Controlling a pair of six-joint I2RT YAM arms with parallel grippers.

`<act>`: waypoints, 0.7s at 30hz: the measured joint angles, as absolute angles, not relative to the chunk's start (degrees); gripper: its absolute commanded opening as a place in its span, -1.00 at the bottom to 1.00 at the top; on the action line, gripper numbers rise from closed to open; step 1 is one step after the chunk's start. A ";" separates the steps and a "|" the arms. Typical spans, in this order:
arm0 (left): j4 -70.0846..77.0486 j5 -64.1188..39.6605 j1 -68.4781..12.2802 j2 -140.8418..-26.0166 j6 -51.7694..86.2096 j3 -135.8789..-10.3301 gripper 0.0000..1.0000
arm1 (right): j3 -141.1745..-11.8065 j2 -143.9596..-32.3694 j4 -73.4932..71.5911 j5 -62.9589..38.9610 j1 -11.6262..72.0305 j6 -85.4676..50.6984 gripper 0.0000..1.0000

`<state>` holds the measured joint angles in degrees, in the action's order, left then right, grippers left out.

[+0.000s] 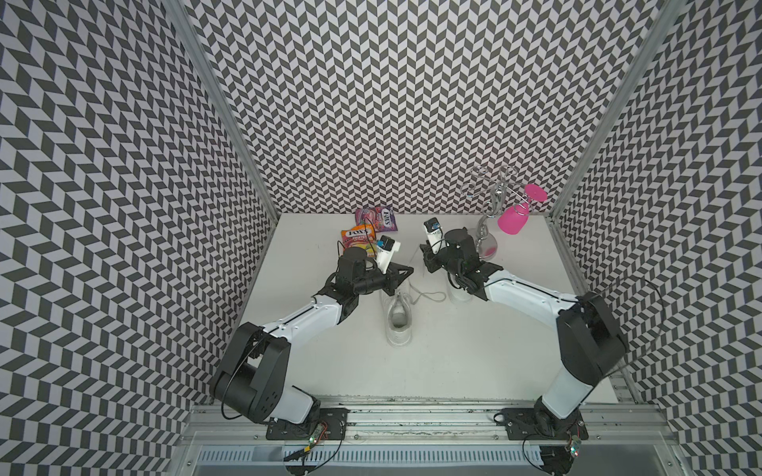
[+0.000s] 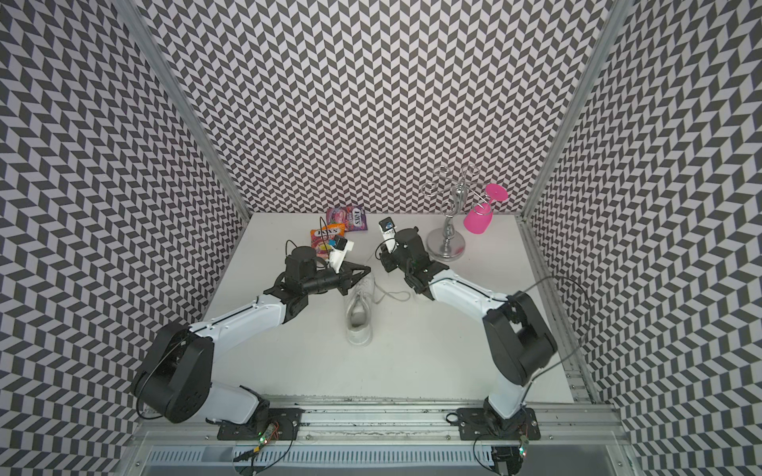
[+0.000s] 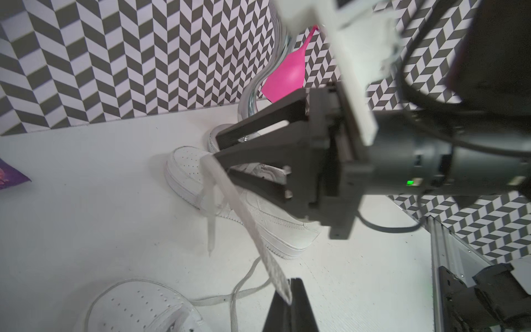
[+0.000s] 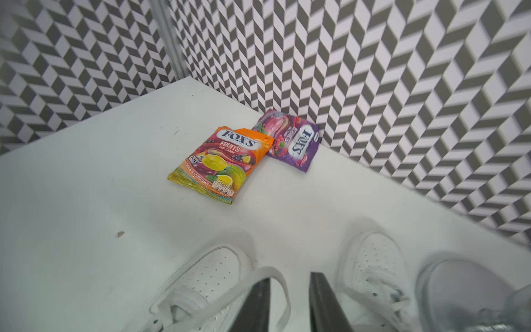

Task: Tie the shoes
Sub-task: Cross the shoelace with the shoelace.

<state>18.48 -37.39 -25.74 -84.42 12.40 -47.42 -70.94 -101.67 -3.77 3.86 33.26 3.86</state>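
Observation:
Two white shoes stand mid-table. In both top views one (image 1: 398, 317) (image 2: 358, 317) lies between the arms; the other (image 1: 457, 290) is mostly hidden under my right arm. In the left wrist view my left gripper (image 3: 290, 290) is shut on a flat white lace (image 3: 253, 224). That lace runs up to my right gripper (image 3: 217, 148) and drapes over one finger, its tip hanging free. The right wrist view shows my right gripper (image 4: 290, 284) open above both toes (image 4: 212, 276) (image 4: 373, 264), with the lace (image 4: 277, 274) looped over one finger. The grippers (image 1: 410, 271) (image 1: 424, 249) are close together.
An orange candy bag (image 1: 358, 237) and a purple one (image 1: 375, 218) lie by the back wall. A metal glass stand (image 2: 445, 247) with a pink glass (image 1: 513, 220) hanging upside down stands at the back right. A loose lace (image 1: 431, 296) trails on the table.

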 measured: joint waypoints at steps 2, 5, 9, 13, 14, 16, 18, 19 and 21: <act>18.28 -39.07 -25.36 -85.86 14.06 -48.16 -1.00 | -72.84 -104.16 0.16 4.27 31.99 2.79 0.14; 18.26 -41.87 -24.51 -88.58 17.19 -49.10 -1.00 | -72.90 -104.44 5.74 4.97 30.61 0.99 0.27; 18.39 -44.64 -22.83 -90.85 20.95 -49.10 -1.00 | -69.19 -100.47 9.61 5.37 29.89 -1.21 0.26; 19.92 -46.19 -21.45 -91.07 23.99 -48.97 -1.00 | -64.69 -94.30 12.38 3.60 30.76 -2.74 0.15; 20.82 -46.35 -20.97 -91.07 24.86 -48.75 -1.00 | -63.86 -93.19 12.67 3.20 31.27 -3.01 0.14; 22.28 -46.52 -20.10 -91.05 26.26 -47.92 -1.00 | -62.72 -92.38 13.04 3.01 32.40 -3.31 0.12; 22.92 -46.70 -19.27 -91.05 27.20 -46.96 -1.00 | -61.47 -92.53 13.52 2.85 33.69 -3.33 0.12; 23.07 -46.76 -18.98 -91.05 27.64 -46.65 -1.00 | -60.99 -92.90 13.85 2.79 34.11 -3.29 0.11; 23.14 -46.83 -18.52 -91.05 28.23 -46.39 -1.00 | -60.82 -94.67 14.76 2.68 34.85 -3.01 0.12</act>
